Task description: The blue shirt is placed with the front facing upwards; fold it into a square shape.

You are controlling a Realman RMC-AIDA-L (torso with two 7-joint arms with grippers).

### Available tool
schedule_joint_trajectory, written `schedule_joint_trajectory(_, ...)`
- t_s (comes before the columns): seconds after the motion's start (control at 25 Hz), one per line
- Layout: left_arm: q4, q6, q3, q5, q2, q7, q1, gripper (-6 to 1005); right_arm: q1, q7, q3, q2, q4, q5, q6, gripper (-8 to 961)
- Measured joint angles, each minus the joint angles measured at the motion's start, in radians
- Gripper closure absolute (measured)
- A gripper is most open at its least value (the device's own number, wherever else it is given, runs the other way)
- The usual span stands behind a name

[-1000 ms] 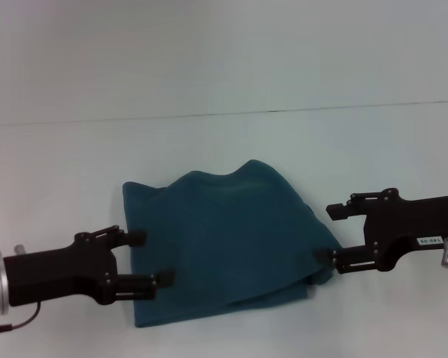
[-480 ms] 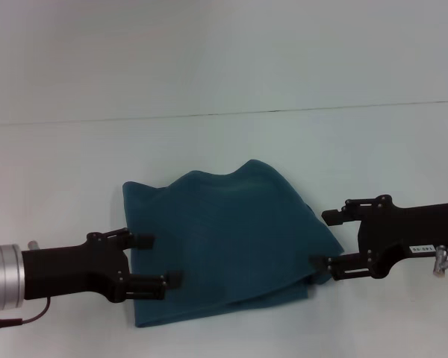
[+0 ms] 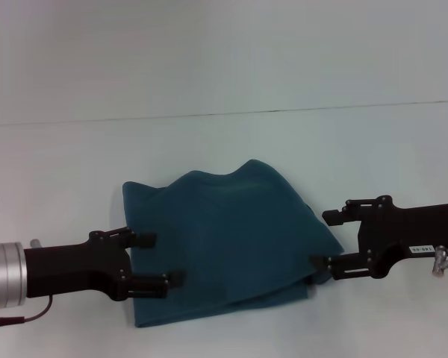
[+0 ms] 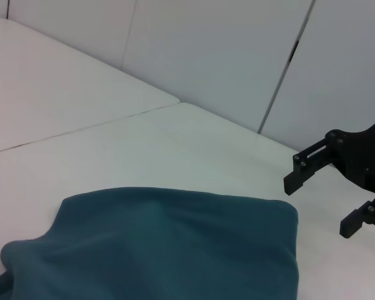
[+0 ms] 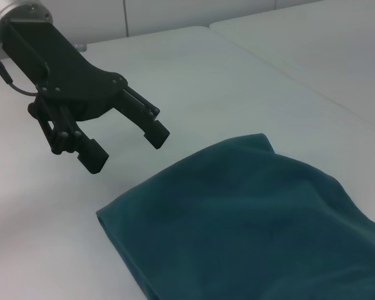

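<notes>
The blue shirt (image 3: 224, 239) lies in the middle of the white table as a folded, rumpled bundle with its print hidden. Its far edge humps up. My left gripper (image 3: 162, 259) hovers at the bundle's left edge, open, holding nothing. My right gripper (image 3: 325, 240) stands open at the bundle's right edge, also holding nothing. The left wrist view shows the shirt (image 4: 156, 250) close by and the right gripper (image 4: 320, 205) beyond it. In the right wrist view the left gripper (image 5: 126, 149) hangs just off the shirt (image 5: 250, 219), with its jaws spread.
A seam (image 3: 224, 113) crosses the white table behind the shirt. White wall panels (image 4: 225, 56) rise beyond the table's far side. Bare tabletop (image 3: 224, 171) surrounds the bundle.
The left gripper has slid a little to the right, toward the shirt's left edge. The right gripper has shifted slightly left and down. In the last half second both are nearly still.
</notes>
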Motion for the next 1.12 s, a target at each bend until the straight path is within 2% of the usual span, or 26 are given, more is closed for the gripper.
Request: schedule_joint_trajectory(1.12, -0.004, 0.000, -0.007, -0.006, -0.002, -0.004, 0.002, 38, 0.003, -0.005, 0.002, -0.001, 0.011, 0.025, 0.018, 145)
